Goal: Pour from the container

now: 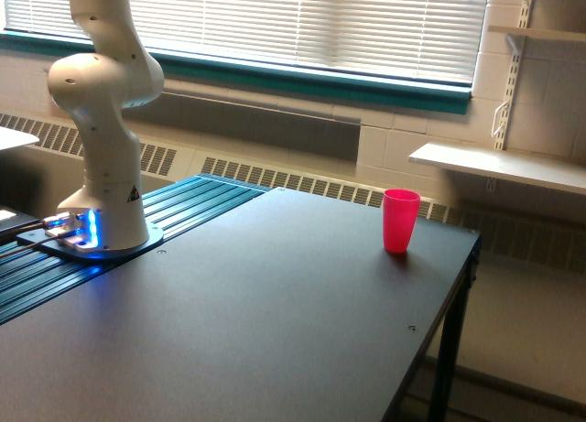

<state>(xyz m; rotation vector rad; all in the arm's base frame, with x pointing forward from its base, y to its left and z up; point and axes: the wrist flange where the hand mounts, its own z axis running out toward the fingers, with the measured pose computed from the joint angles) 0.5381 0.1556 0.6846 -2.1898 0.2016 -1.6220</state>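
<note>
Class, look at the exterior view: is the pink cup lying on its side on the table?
No. The pink cup stands upright, open end up, on the dark table near its far edge.

The clear container did not appear in the exterior view, and neither did the gripper, as the arm (pixel 108 120) rose out of the top of the frame. The only cup in sight was an opaque pink cup (pixel 401 221), tapered toward its foot, which stood upright with its mouth open to the ceiling on the dark table (pixel 275 303), near the far corner at the exterior view's right and well apart from the arm's base. Its inside could not be seen.
</note>
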